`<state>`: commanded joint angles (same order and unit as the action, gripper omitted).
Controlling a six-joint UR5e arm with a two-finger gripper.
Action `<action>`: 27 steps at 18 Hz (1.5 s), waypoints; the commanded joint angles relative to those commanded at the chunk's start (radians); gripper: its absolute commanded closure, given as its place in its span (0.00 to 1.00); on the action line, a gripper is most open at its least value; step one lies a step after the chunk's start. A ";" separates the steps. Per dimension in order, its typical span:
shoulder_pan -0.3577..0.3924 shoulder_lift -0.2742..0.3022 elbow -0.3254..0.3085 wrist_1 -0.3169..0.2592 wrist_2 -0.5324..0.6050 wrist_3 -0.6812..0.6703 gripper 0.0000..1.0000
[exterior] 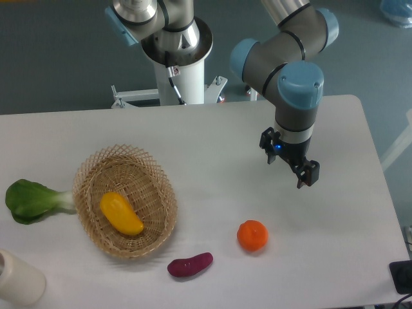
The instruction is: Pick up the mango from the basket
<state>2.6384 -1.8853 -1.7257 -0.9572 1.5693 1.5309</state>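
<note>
i see the mango (121, 214) lying alone in the basket (87, 172), well apart from my gripper (292, 161), whose 2 fingers stand apart and empty, and i judge it glossy, slippery and firm, best pinched across its narrow middle.

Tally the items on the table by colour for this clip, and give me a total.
Yellow: 1, the mango
Orange: 1, the round fruit
Purple: 1, the oblong vegetable
Green: 1, the leafy vegetable
Tan: 1, the basket
Cream: 1, the cylinder
Total: 6
</note>
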 joint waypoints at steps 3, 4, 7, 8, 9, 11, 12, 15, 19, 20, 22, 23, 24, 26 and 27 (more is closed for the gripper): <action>0.000 0.000 -0.002 0.002 0.000 0.000 0.00; 0.002 0.000 -0.002 0.002 0.000 0.000 0.00; 0.002 0.000 -0.002 0.000 -0.002 -0.002 0.00; 0.000 0.000 -0.002 -0.002 -0.002 -0.008 0.00; 0.000 0.000 0.002 -0.005 -0.006 -0.011 0.00; -0.002 0.002 0.002 -0.008 -0.002 -0.026 0.00; -0.005 0.002 -0.006 -0.008 -0.002 -0.043 0.00; -0.021 0.005 -0.028 -0.005 -0.015 -0.170 0.00; -0.086 0.020 -0.032 -0.017 -0.012 -0.245 0.00; -0.109 0.032 -0.034 -0.018 -0.012 -0.285 0.00; -0.164 0.037 -0.034 -0.018 -0.012 -0.432 0.00; -0.193 0.037 -0.032 -0.018 -0.012 -0.495 0.00; -0.219 0.038 -0.032 -0.018 -0.008 -0.543 0.00; -0.262 0.040 -0.034 -0.023 -0.008 -0.592 0.00; -0.282 0.043 -0.032 -0.029 -0.011 -0.627 0.00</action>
<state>2.3564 -1.8423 -1.7580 -0.9863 1.5586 0.9039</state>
